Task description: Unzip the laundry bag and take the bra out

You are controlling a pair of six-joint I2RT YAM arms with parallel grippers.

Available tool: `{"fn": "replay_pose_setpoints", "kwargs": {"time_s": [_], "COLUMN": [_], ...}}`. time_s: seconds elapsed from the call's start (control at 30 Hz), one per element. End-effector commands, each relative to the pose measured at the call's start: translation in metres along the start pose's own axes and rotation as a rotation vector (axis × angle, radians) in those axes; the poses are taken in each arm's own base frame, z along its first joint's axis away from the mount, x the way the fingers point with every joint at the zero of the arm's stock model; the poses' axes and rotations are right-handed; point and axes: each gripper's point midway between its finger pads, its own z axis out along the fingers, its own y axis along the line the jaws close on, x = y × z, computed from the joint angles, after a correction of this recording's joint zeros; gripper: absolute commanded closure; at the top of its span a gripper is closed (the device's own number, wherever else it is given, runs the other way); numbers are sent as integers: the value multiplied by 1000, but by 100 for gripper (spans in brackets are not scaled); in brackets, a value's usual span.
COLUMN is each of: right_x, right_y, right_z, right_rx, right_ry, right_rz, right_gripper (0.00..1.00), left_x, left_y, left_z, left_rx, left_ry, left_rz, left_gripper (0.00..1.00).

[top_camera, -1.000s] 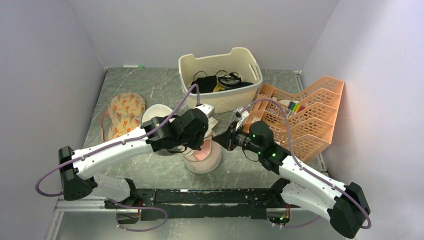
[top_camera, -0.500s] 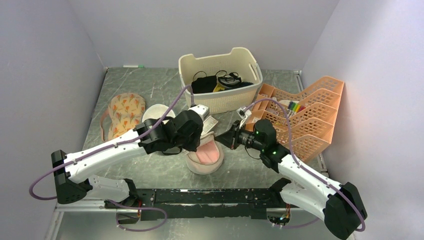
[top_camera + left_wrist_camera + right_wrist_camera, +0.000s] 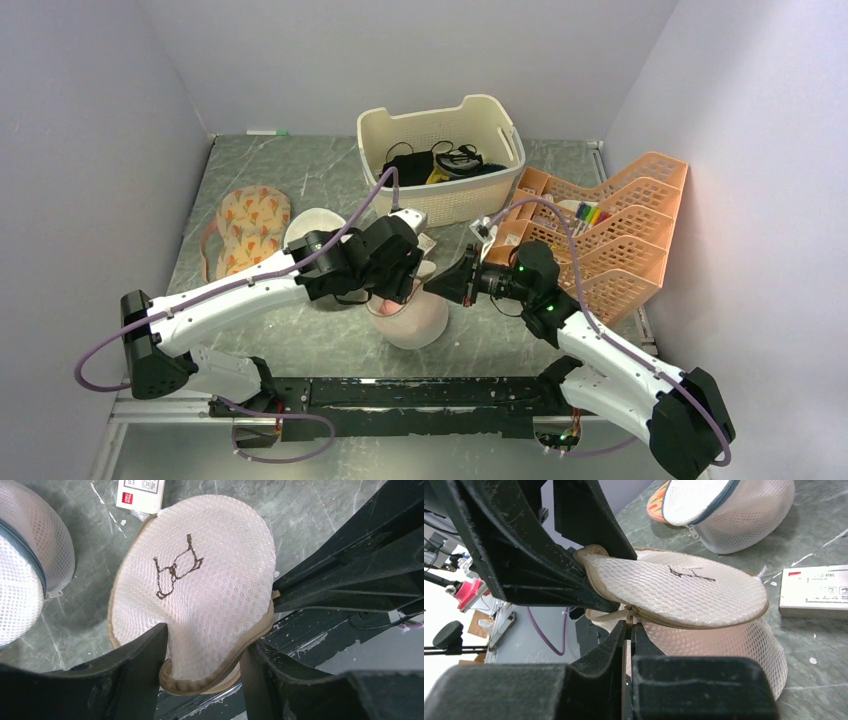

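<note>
Grey-green marbled table [image 3: 320,165], pale walls [image 3: 400,50] on three sides. Bag [image 3: 210,590] rim between fingers of closing left gripper [image 3: 202,647]; zip pull [image 3: 628,617] pinched in right gripper [image 3: 628,631]. Cream basket [image 3: 372,125], orange rack [image 3: 630,230] behind.

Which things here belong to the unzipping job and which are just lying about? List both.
Job: laundry bag; its zipper pull, pinched by the right claw; left claw, closing on the bag's lid edge.
Lying about: plain white mesh bag; small white box; cream basket; orange rack; floral-print item.
</note>
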Motion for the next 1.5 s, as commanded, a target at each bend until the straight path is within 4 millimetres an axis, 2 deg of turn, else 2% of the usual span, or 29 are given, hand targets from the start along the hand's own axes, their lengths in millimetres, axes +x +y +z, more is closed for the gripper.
{"fn": "replay_pose_setpoints", "kwargs": {"time_s": [0.0,0.13,0.33,0.47,0.6,0.7,0.8,0.87,1.0,1.1,1.2,1.3,1.4,1.47], "right_x": [-14,-11,-12,-10,-2,2,-3,-7,-7,-8,-11,-12,-11,-10], "right_y": [19,13,-26,-55,-74,-77,-59,-42,-18,-10,-5,-3,0,2], "right_z": [-2,-1,-2,-7,-9,-7,-2,-1,-3,-6,-9,-10,-11,-11], "right_rx": [-72,-48,173,321,358,325,208,114,-7,-35,-39,-36,-50,-60], "right_ry": [-32,-23,-46,-58,-24,-5,-19,-27,-6,1,1,9,13,16], "right_rz": [-54,-40,30,81,156,189,147,107,55,21,-13,-29,-32,-32], "right_gripper": [100,100,100,100,100,100,100,100,100,100,100,100,100,100], "left_x": [-21,-21,-11,-5,0,2,3,4,4,-3,-12,-17,-19,-19], "left_y": [-7,-3,6,11,15,19,21,23,24,24,19,9,2,0], "left_z": [-10,-12,-13,-14,-19,-23,-28,-31,-32,-34,-35,-32,-27,-24], "left_rx": [29,15,-11,-23,-21,-23,-19,-23,-26,-36,-22,9,13,6], "left_ry": [-68,-67,-55,-46,-48,-55,-65,-66,-64,-77,-92,-88,-80,-76], "left_rz": [-8,-4,-2,-3,-10,-17,-19,-20,-11,-4,7,28,47,50], "left_gripper": [41,62,92,93,93,93,93,87,55,38,25,4,0,3]}}
